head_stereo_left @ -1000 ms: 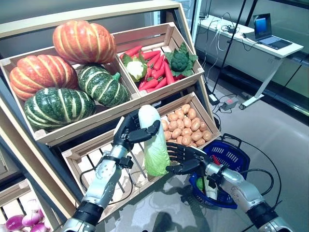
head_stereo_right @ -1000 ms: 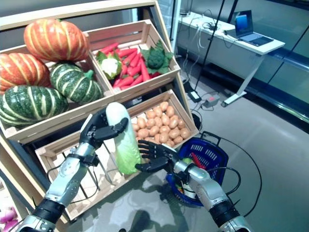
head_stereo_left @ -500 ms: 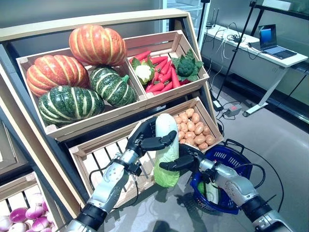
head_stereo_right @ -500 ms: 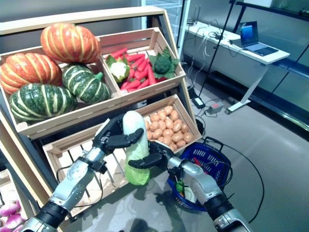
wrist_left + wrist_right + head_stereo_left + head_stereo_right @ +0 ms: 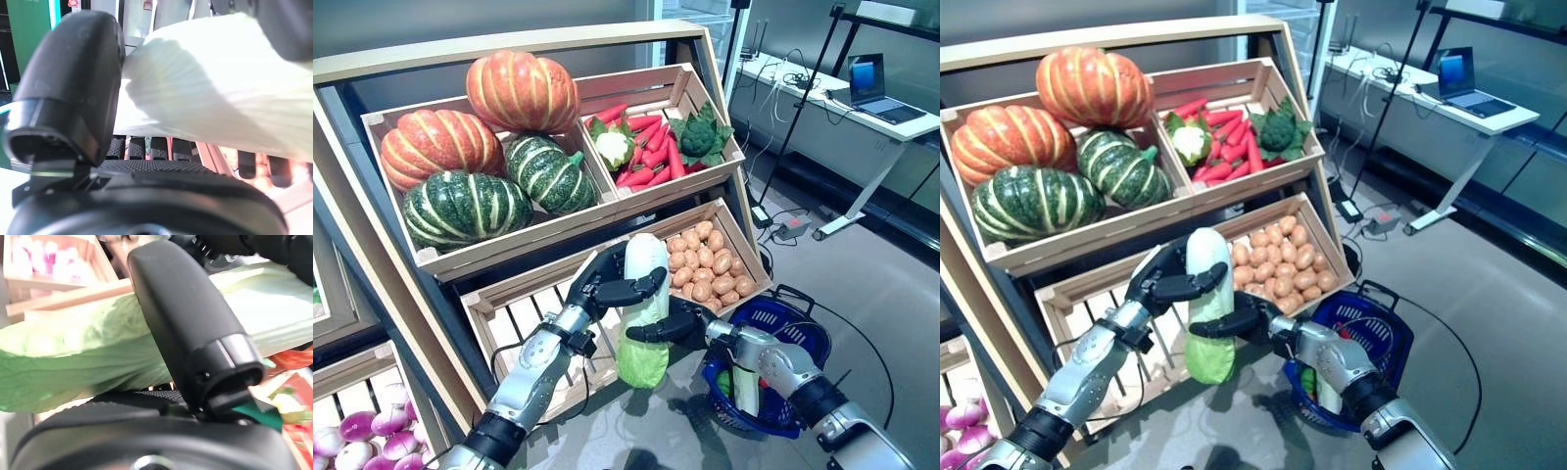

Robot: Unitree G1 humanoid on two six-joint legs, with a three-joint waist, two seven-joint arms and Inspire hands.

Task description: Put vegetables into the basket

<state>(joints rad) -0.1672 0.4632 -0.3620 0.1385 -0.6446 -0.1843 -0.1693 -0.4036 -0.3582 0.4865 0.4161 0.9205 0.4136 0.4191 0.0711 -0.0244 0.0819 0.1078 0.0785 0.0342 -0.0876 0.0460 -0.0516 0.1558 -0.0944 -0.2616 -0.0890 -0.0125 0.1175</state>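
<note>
The left hand (image 5: 603, 285) clasps the upright cabbage (image 5: 641, 308), the right hand still open around it.

A napa cabbage (image 5: 643, 305) hangs upright, white stem up and green leaves down, before a wooden produce stand (image 5: 372, 245). The left hand (image 5: 607, 284) wraps its upper part, thumb across the front; the right hand (image 5: 671, 325), still open, reaches around it lower down from the right. Behind them sits a crate of potatoes (image 5: 705, 264). Pumpkins (image 5: 480, 147) and a crate of red peppers (image 5: 651, 157) fill the far upper shelf. A blue basket (image 5: 803, 338) stands on the floor at right, some produce inside.
</note>
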